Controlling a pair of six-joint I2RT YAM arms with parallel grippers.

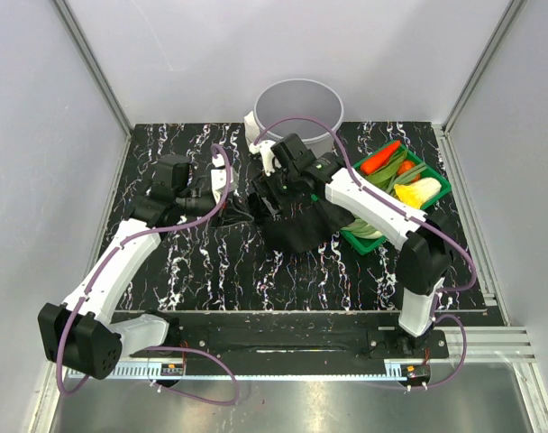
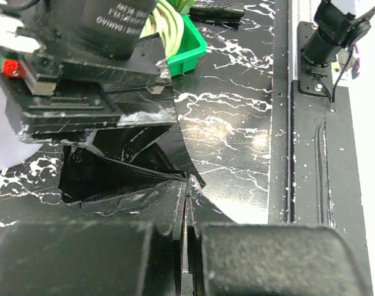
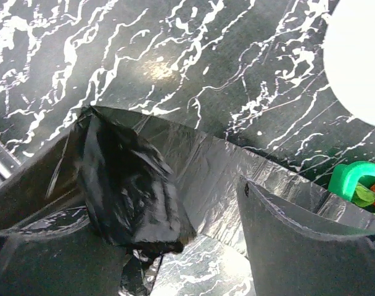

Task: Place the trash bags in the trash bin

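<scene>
The black glossy trash bag (image 1: 296, 225) hangs from my left gripper above the marbled table, in front of the light-grey round trash bin (image 1: 296, 110). My left gripper (image 1: 232, 211) is shut on the bag's left corner; in the left wrist view the thin film (image 2: 119, 179) is pinched between the closed fingertips of that gripper (image 2: 187, 185). My right gripper (image 1: 272, 198) sits over the bag's upper left part. In the right wrist view the right gripper (image 3: 175, 166) stands open, and bag film (image 3: 132, 185) is draped over its left finger. The bin's pale wall (image 3: 360, 55) shows at the upper right.
A green basket (image 1: 433, 197) of vegetables stands right of the bag, under the right arm. It also shows as a green basket (image 2: 190, 43) and a green basket (image 3: 351, 179) in the wrist views. A small white object (image 1: 253, 124) rests against the bin's left side.
</scene>
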